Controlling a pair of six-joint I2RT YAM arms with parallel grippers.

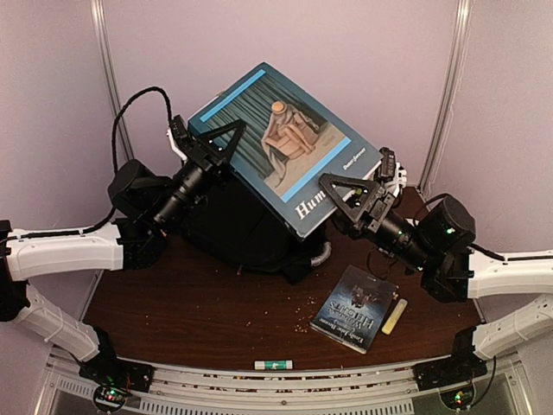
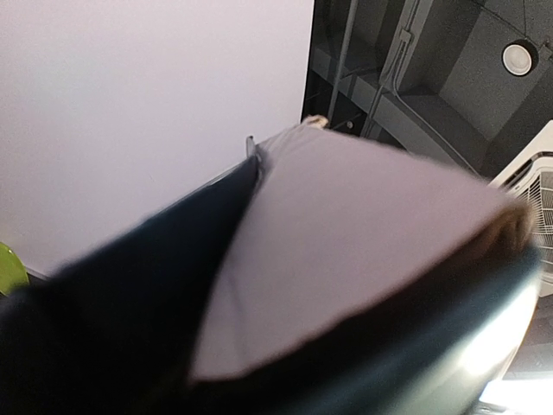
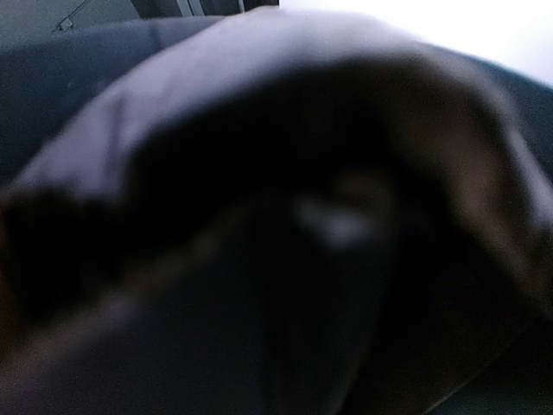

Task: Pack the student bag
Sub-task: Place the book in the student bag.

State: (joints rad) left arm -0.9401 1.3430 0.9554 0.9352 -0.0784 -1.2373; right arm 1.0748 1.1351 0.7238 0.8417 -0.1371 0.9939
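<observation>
- Top view: the large book [image 1: 285, 147] hangs tilted in the air above the student bag [image 1: 233, 238], cover facing up.
- Cover is blue-green, with a painting of a seated figure between two light blue bands. White title letters "Hum" can be read at the lower edge, where the rest is hidden behind the right claw [image 1: 339, 197]. There is a small white author line on the lower band; the first word starts with "D", the remainder is too small to read.
- The left claw [image 1: 232, 145] is clamped on the book's left edge.
- The right claw sits at the book's lower right corner. Whether it is gripping or open, I cannot tell.
- The student bag lies on the brown tabletop [image 1: 199, 303] directly under the book, black and slumped, between the two arms. A pale grey handle [image 1: 321, 256] pokes out on its right.
- A small dark paperback [image 1: 359, 307] lies flat on the tabletop near the right arm. "HEIGHTS" is legible on its cover; the other lines are too small.
- A pale yellow stick [image 1: 395, 316] lies just beside the paperback. A white tube [image 1: 272, 365] rests on the front rail, its label unreadable.
- Left wrist view: the book's dark cover and a pale page [image 2: 346, 251] fan out close to the lens. No print is visible and the fingers are hidden.
- Right wrist view: heavy blur, with dark and greyish shapes filling the frame. Nothing is readable and the claw state is not shown.
</observation>
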